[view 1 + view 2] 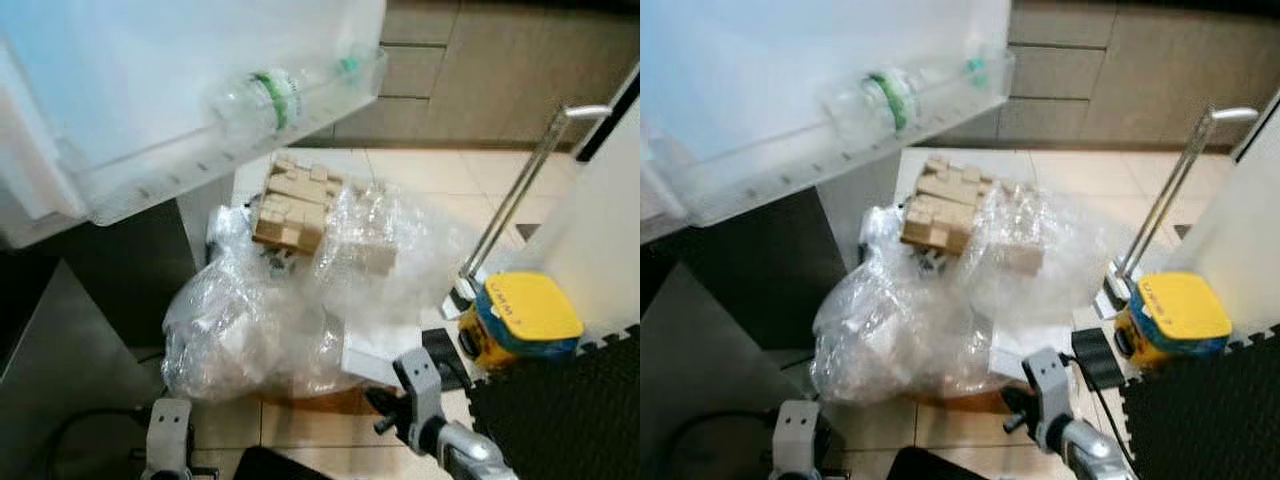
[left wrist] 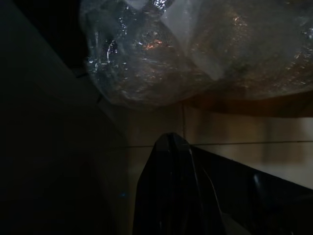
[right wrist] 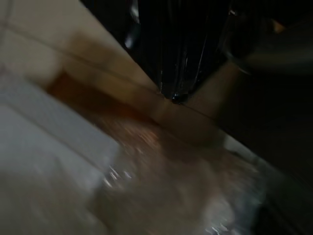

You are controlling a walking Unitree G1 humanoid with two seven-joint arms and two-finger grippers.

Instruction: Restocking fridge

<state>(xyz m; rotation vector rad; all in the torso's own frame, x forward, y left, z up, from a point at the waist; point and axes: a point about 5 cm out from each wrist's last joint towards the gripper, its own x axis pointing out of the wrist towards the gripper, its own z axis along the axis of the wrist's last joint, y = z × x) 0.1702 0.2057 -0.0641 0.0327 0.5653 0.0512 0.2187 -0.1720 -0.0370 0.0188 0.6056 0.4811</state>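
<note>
Right end effector (image 3: 173, 93) low by the floor, left end effector (image 2: 168, 161) beside it; fingers' state impossible to tell on either. Just ahead, heaped clear plastic wrap (image 1: 270, 320) holding tan cartons (image 1: 292, 205). Above and beyond, open fridge door shelf (image 1: 230, 150) carrying a plastic bottle (image 1: 262, 100). Right of the right end effector, a yellow-lidded container (image 1: 522, 318).

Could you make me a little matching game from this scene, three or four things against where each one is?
Things:
1. clear bottle with green band
2. tan cartons
3. yellow and blue device
4. black foam mat

Places:
A. on the floor by the white door with the metal handle
B. lying in the fridge door shelf
C. on top of the clear plastic wrap
D. floor at the robot's right, in the near corner

Pairs: 1-B, 2-C, 3-A, 4-D
</note>
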